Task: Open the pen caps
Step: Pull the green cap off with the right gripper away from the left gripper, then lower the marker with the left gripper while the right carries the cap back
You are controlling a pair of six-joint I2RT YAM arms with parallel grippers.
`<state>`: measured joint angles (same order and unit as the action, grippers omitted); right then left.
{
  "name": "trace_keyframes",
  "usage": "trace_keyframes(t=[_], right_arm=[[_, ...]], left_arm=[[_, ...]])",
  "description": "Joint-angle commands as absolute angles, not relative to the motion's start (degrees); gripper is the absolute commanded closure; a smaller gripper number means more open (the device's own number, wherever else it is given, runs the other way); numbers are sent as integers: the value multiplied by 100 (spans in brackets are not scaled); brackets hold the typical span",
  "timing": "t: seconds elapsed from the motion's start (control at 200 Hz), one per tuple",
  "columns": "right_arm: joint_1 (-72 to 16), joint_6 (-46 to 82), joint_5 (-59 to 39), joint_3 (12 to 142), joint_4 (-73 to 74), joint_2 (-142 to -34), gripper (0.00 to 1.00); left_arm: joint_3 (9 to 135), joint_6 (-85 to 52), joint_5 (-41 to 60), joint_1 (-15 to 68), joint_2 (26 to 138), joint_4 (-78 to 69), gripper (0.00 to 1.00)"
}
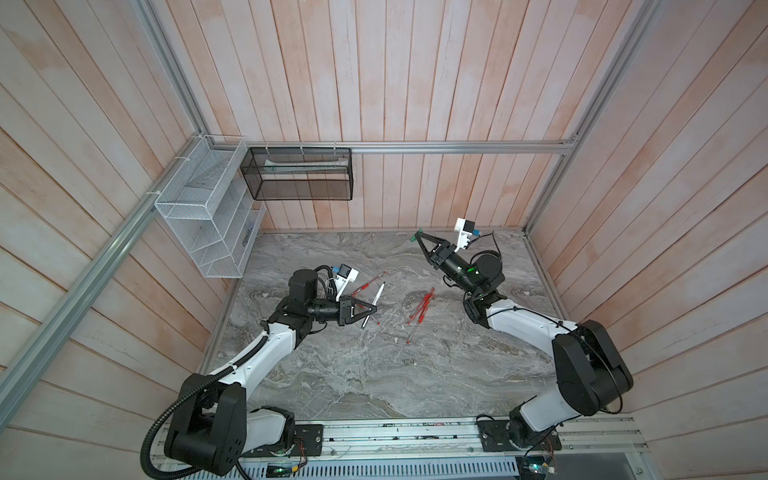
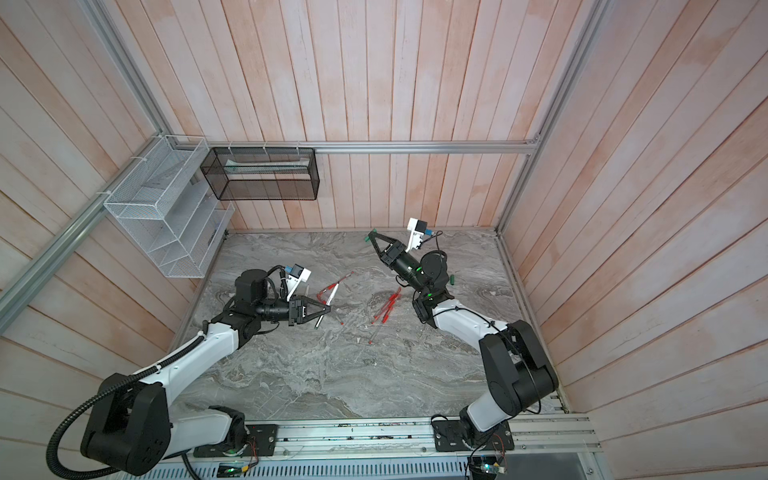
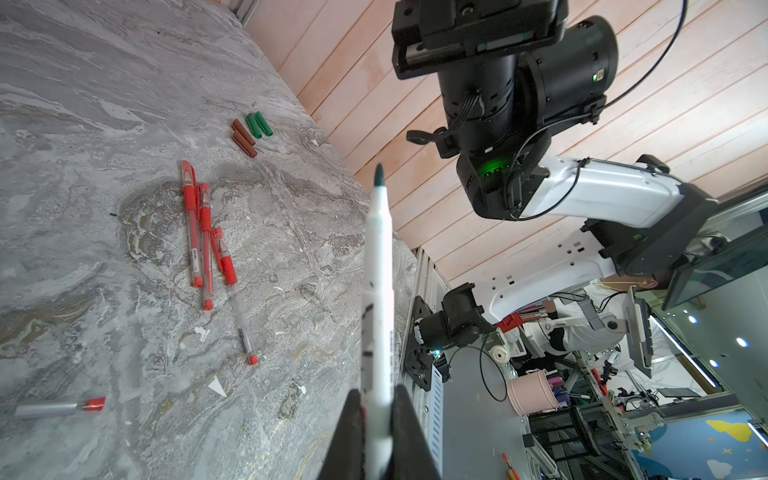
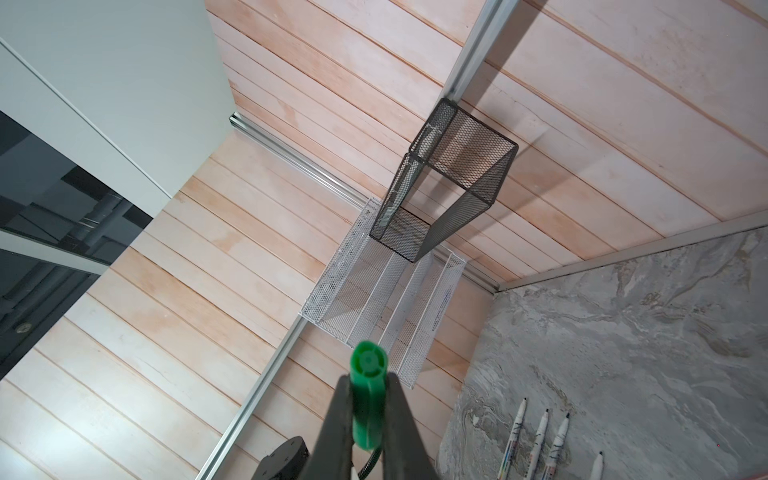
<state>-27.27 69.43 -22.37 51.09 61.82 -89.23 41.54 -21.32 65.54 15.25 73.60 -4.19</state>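
My left gripper (image 1: 374, 309) (image 3: 376, 395) is shut on a white marker pen (image 3: 378, 270) whose dark green tip is bare, held well above the left middle of the marble table. My right gripper (image 1: 417, 236) (image 4: 368, 380) is raised near the back wall, shut on a green pen cap (image 4: 366, 399) (image 1: 412, 238) that sticks out past the fingertips. In the left wrist view, two brown caps (image 3: 243, 138) and two green caps (image 3: 258, 124) lie loose near the table's right side. Three capped red pens (image 3: 199, 232) (image 1: 424, 307) lie mid-table.
More red pens (image 1: 368, 286) lie just behind the left gripper. Several uncapped white markers (image 4: 540, 444) lie in a row on the table. A white wire rack (image 1: 203, 216) and a black mesh basket (image 1: 297, 174) hang at the back left.
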Motion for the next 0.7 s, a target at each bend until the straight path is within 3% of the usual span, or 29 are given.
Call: trace_keyframes(t=[0.0, 0.485, 0.695], right_arm=[[-2591, 6996, -2272, 4942, 6304, -8693, 100], [-1986, 4810, -1939, 4584, 2625, -6647, 100], [-1918, 4401, -1728, 4558, 1599, -5884, 100]], left_arm=[[4254, -1808, 6394, 1503, 7289, -172, 100], [4978, -801, 2824, 889, 7723, 1158, 100], [5174, -615, 1920, 880, 8203, 1440, 100]])
